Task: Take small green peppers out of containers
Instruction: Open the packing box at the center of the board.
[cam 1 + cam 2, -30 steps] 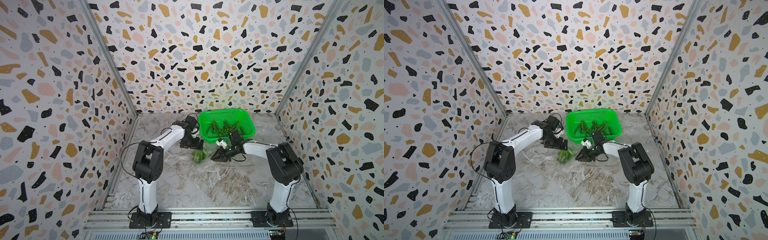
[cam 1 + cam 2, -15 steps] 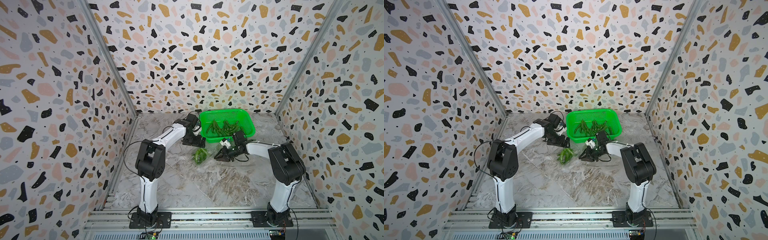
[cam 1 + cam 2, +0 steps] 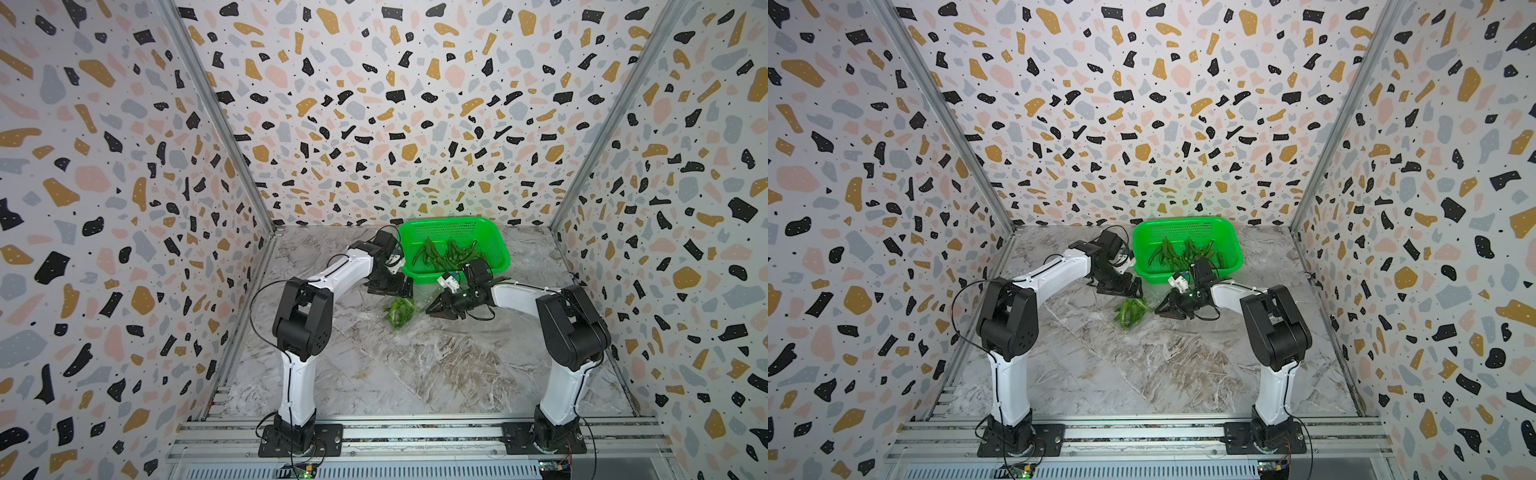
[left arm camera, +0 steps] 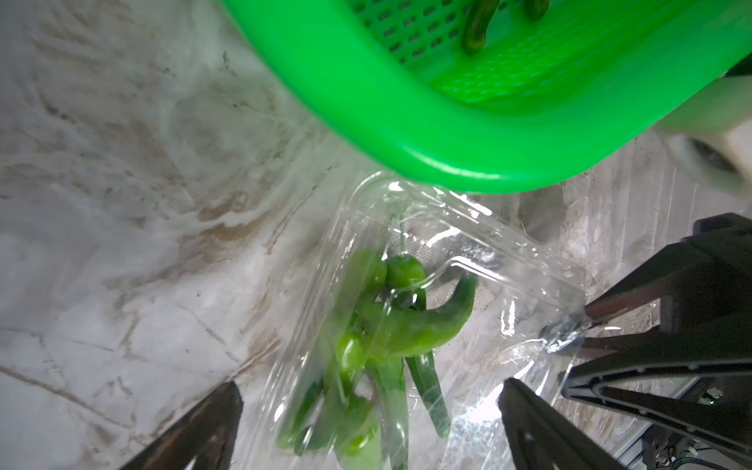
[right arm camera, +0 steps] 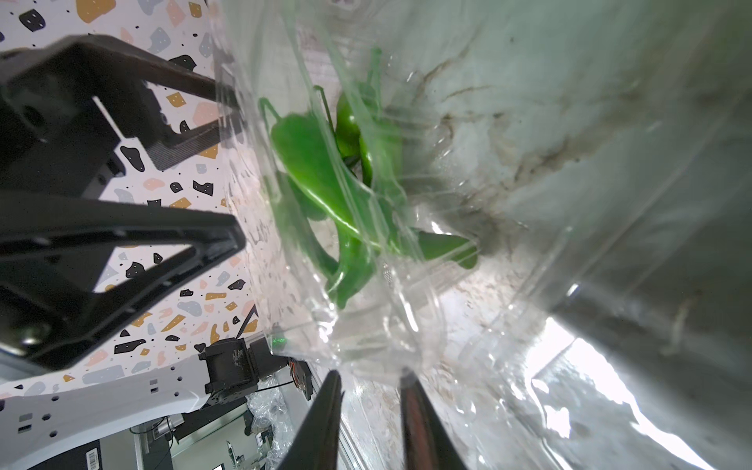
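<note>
Scanning the marble tabletop (image 3: 415,365), we find the green basket (image 3: 424,276); just beside it our left gripper (image 4: 370,388) spreads wide above a clear container (image 4: 488,252), our right gripper (image 5: 370,378) clamps its flap, and inside lie glossy, curved small green peppers (image 4: 407,329).

1. Left arm (image 3: 345,270), right arm (image 3: 515,297): smooth white link shells, chunky black joint housings.
2. Thin black cables (image 3: 250,305) loop off the elbows.
3. Black bolted base plates (image 3: 328,440) underneath.
4. Up front, matte black wedge-shaped fingers (image 4: 529,423).
</note>
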Motion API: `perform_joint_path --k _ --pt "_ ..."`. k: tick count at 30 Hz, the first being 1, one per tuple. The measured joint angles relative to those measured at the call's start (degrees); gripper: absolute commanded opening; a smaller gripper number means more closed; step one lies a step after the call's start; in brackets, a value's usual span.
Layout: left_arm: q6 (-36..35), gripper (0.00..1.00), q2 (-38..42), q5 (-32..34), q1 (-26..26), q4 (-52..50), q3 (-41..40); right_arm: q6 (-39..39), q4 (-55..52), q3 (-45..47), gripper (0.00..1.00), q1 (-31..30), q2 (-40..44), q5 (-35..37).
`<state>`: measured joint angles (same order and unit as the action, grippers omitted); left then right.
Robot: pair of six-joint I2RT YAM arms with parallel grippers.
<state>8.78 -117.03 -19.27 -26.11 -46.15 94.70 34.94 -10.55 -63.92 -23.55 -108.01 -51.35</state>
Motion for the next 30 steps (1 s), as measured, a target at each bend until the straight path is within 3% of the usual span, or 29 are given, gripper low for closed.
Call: perform_joint_path --k 12,30 --pt "1.1 0.97 0.0 -0.8 -0.2 0.4 -0.9 0.1 1.1 -0.7 0.25 -0.7 -1.8 0.7" --pt "12.1 0.95 11.1 -3.5 -1.6 5.0 -17.2 0.0 5.0 -2.0 0.28 -3.5 -2.8 -0.7"
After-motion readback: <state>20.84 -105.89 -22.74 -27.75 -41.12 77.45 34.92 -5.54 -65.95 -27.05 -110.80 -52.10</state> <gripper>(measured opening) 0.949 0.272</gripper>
